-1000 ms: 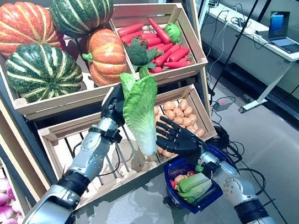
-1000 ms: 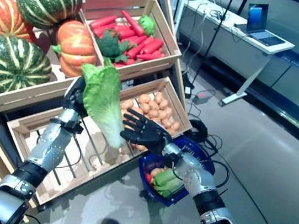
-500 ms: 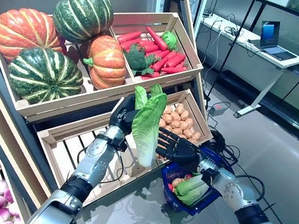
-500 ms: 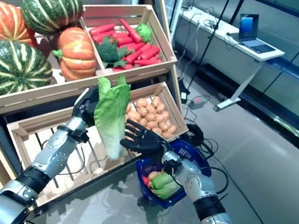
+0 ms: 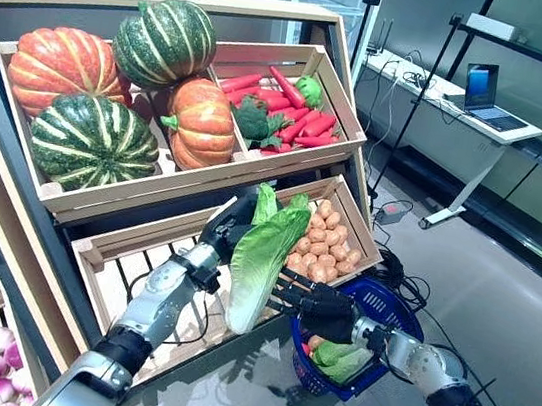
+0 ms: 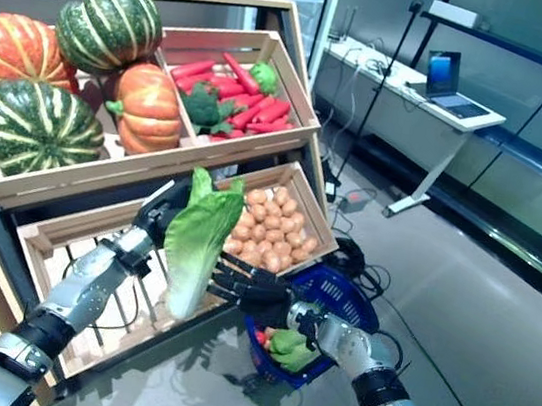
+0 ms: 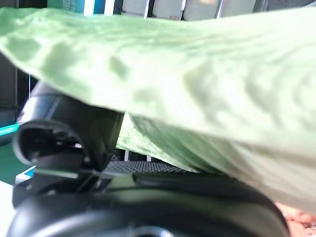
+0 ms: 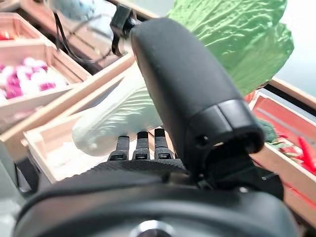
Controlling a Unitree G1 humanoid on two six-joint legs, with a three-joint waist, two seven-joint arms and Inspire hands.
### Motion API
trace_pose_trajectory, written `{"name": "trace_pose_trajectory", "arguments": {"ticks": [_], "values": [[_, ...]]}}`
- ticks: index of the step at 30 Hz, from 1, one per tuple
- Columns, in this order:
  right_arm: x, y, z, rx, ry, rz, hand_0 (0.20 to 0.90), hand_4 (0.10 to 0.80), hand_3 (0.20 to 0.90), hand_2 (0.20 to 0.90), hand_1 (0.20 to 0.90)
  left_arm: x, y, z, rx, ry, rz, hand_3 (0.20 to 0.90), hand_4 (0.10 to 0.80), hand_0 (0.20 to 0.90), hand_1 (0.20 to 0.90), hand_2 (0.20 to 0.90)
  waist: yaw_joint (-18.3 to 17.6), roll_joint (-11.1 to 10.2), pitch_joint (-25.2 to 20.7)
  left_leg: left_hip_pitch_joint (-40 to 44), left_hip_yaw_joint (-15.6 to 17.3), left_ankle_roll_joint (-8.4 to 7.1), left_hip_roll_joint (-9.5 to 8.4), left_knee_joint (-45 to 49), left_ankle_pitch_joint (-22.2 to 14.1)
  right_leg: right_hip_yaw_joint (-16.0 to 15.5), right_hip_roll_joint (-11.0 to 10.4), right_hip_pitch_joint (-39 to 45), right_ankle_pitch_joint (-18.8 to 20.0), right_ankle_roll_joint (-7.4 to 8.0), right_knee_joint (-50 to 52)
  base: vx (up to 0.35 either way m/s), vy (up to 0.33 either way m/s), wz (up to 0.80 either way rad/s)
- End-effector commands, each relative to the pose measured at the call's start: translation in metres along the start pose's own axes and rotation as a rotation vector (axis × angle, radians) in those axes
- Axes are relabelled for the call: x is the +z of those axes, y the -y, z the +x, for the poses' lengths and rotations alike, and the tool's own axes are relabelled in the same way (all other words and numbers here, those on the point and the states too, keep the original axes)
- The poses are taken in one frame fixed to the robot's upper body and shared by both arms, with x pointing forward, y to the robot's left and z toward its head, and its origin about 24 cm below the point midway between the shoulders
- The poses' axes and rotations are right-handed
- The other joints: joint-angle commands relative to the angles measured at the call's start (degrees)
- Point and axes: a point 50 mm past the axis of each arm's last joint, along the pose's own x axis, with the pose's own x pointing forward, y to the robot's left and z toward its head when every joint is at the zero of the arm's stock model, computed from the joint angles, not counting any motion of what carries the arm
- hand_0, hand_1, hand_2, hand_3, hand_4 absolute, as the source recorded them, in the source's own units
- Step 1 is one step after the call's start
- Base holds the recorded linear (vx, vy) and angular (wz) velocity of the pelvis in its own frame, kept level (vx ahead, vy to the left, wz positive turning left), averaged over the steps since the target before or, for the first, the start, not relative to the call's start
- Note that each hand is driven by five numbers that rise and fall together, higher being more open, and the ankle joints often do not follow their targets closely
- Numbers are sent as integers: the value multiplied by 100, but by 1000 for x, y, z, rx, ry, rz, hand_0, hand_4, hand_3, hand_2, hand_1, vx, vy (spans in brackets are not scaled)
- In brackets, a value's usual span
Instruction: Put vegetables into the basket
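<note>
My left hand (image 5: 228, 229) is shut on a long green leafy cabbage (image 5: 261, 257), held tilted with its pale stem end down in front of the stand's lower crate. The cabbage also shows in the left wrist view (image 7: 197, 98) and the right wrist view (image 8: 232, 39). My right hand (image 5: 321, 311) is open, its straight fingers reaching toward the cabbage's lower part, just left of the blue basket (image 5: 386, 305). The basket stands on the floor and holds a green leafy vegetable (image 5: 340, 356) and small reddish pieces.
The wooden vegetable stand (image 5: 69, 200) fills the left and middle, its lower crate (image 5: 354, 220) edge right behind the hands. A white desk with a laptop (image 5: 489, 87) stands at the back right. Grey floor (image 5: 500, 296) lies open to the right of the basket.
My left hand has carried the cabbage lower and tilted it toward the right hand. The right hand has dropped lower, beside the basket. The camera has pulled back.
</note>
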Motion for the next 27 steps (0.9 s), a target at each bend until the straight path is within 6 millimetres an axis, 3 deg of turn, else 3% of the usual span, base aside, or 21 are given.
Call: {"name": "trace_pose_trajectory", "arguments": {"ticks": [1,9,11,17,22,27], "values": [[10,-120,59,868,48,119,900,800,900,900,900,34,72,56,-359,254,-204,300,400,300,300,300,100,179,-220,-50,-248,97,-70,-11,-235,-113,-48,83,-3,-252,99,0,0,0],[17,-126,57,907,50,74,900,800,900,900,900,19,65,53,-366,225,-262,300,400,300,300,300,76,187,-274,-72,-246,96,-83,-11,-241,-82,-58,71,14,-242,61,0,1,0],[21,-123,60,836,86,-13,900,800,900,900,900,19,65,54,-361,230,-266,300,400,300,300,300,77,180,-262,-80,-259,101,-88,-11,-242,-65,-55,67,13,-243,56,0,0,0],[51,-85,48,312,193,-526,900,800,900,900,900,29,66,50,-327,321,-297,300,400,300,300,300,-11,122,-209,-104,-225,79,-71,-11,-221,18,-66,7,51,-259,41,0,0,0],[57,-77,43,134,213,-659,900,800,900,900,900,38,72,47,-314,383,-273,300,400,300,300,300,-51,88,-155,-90,-185,92,-59,-11,-203,93,-63,-15,84,-265,44,-4,-6,-5],[66,-73,45,-24,335,-681,900,800,900,900,900,47,83,47,-332,430,-239,300,400,300,300,300,-31,83,-100,-63,-182,95,-52,-11,-196,115,-67,0,110,-261,42,5,0,-4]]}}
